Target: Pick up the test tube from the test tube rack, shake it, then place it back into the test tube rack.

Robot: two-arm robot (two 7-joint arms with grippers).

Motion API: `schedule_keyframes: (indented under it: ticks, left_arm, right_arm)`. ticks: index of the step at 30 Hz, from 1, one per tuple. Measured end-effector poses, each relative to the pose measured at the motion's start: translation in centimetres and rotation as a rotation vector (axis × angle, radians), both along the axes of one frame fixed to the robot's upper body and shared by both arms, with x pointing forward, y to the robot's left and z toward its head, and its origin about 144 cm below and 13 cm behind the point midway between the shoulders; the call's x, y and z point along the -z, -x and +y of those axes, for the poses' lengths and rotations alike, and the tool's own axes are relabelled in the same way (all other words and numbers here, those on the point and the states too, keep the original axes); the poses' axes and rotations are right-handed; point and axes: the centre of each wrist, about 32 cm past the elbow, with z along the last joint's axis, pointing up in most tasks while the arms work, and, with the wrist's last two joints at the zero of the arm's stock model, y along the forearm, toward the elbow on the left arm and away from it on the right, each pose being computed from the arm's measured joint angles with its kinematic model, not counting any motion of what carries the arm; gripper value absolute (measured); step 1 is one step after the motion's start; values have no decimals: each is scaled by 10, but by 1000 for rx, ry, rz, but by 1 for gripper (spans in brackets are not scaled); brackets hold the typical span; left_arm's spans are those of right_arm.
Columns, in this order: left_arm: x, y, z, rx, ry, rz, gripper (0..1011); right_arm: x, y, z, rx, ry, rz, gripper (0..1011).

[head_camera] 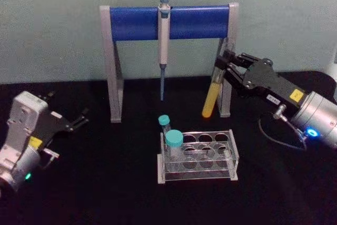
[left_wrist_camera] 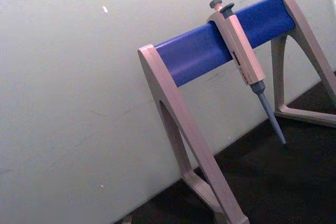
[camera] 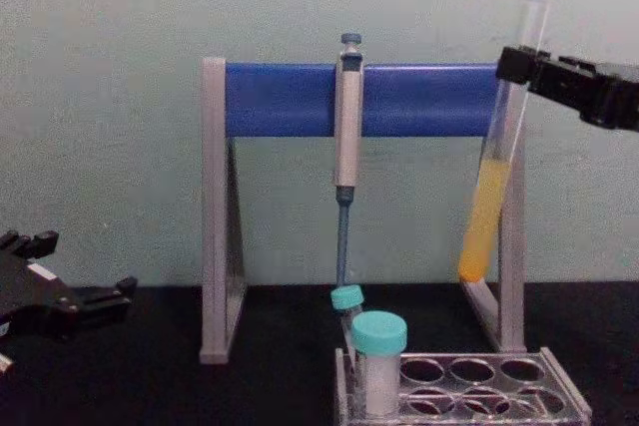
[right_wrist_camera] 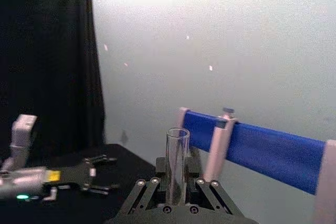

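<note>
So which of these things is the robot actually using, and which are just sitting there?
In use: test tube, held tilted in the right gripper.
Lying about: pipette stand; pipette hanging on it; two teal-capped tubes in the rack; left gripper, open, parked at left.

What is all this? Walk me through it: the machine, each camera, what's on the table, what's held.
It is a two-armed robot at a black table. One picture looks down from its head, one looks across from its chest, one comes from each wrist. On the table stands a clear test tube rack holding two teal-capped tubes; behind it, a grey-and-blue stand with a pipette hanging on it. The right gripper is shut on the test tube with yellow-orange liquid, held tilted in the air by the stand's right leg. The left gripper rests open at the left.
</note>
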Motion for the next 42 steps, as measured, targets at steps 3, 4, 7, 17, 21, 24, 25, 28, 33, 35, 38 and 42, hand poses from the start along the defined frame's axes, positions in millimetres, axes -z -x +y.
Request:
schedule_keyframes:
  ticks: [3, 4, 7, 17, 21, 24, 25, 28, 33, 35, 38, 42]
  left_arm:
    - [0, 0, 0, 0, 0, 0, 1001]
    - [0, 0, 0, 0, 0, 0, 1001]
    - [0, 0, 0, 0, 0, 0, 1001]
    - [0, 0, 0, 0, 0, 0, 1001]
    - [0, 0, 0, 0, 0, 0, 1001]
    - [0, 0, 0, 0, 0, 0, 1001]
    - [0, 0, 0, 0, 0, 0, 1001]
    - [0, 0, 0, 0, 0, 0, 1001]
    - [0, 0, 0, 0, 0, 0, 1001]
    - [0, 0, 0, 0, 0, 0, 1001]
    - [0, 0, 0, 0, 0, 0, 1001]
    - [0, 0, 0, 0, 0, 0, 1001]
  right_arm:
    - [0, 1, -2, -37, -11, 14, 233]
    - [-1, 2, -3, -47, -7, 17, 233]
    - [-4, 6, -10, -82, 38, 36, 232]
    - [-13, 13, -26, -5, 159, 33, 233]
    - [-15, 13, -24, 59, 184, -8, 232]
    - [-14, 10, -18, 94, 179, -40, 232]
    - [-13, 8, -15, 108, 169, -49, 233]
    - [-12, 5, -10, 116, 148, -55, 233]
    - [-8, -2, 1, 86, 89, -53, 233]
    - [-7, -3, 3, 70, 74, -50, 232]
    - [-6, -5, 7, 23, 34, -41, 233]
    - [-6, -5, 8, -17, 9, -35, 232]
